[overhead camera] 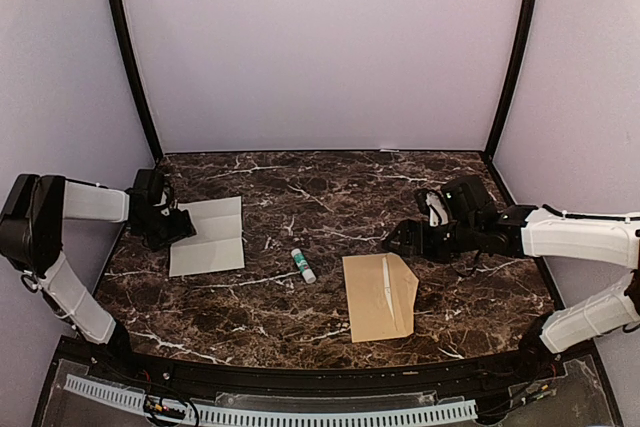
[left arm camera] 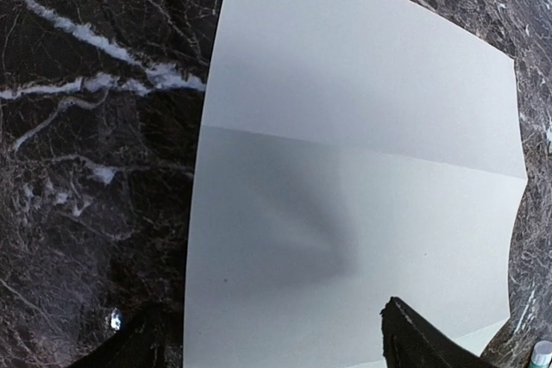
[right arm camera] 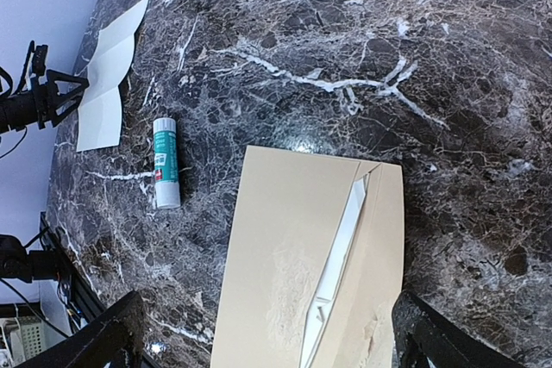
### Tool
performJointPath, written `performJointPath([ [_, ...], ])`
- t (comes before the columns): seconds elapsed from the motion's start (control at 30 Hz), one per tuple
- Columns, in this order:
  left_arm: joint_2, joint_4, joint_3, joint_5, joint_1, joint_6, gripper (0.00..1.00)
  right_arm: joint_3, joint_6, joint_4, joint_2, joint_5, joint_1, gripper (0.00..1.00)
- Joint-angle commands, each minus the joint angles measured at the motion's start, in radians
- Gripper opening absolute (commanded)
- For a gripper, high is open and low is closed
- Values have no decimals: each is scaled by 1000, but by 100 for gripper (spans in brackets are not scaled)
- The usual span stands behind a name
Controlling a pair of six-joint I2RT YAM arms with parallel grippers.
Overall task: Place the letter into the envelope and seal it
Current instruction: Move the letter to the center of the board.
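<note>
The letter, white paper with two creases across it, lies flat at the left of the marble table. It fills the left wrist view. My left gripper stands open low over the letter's left edge, its fingertips wide apart and nothing between them. The tan envelope lies flat at centre right, with a white strip showing along its flap edge. My right gripper hovers open just beyond the envelope's far edge, its fingertips holding nothing.
A glue stick with a teal label lies on the marble between letter and envelope; it also shows in the right wrist view. Grey walls close the back and both sides. A black rail runs along the near edge.
</note>
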Motion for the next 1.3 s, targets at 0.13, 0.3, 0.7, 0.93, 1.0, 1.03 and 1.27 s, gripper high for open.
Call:
performJointPath([
  [0.13,25,13,-33,54,5,12,61,-3,11,47,0,-8,10,96],
  [0.3,5,24,-87,103,0,3,47,5,8,51,21,-16,12,96],
  [0.7,-80,6,-200,152,-243,-72,37,45,1,88,96,-40,53,95],
  [0.93,-204,-22,-230,237,-346,-117,37,74,-9,98,145,-58,70,94],
  [1.0,-255,-74,-186,206,-343,-99,41,88,-15,98,154,-61,69,94],
  [1.03,-277,-108,-148,186,-339,-92,44,95,-17,99,160,-63,70,94],
  [1.27,-161,-134,45,194,-200,25,51,157,-22,117,227,-78,72,94],
])
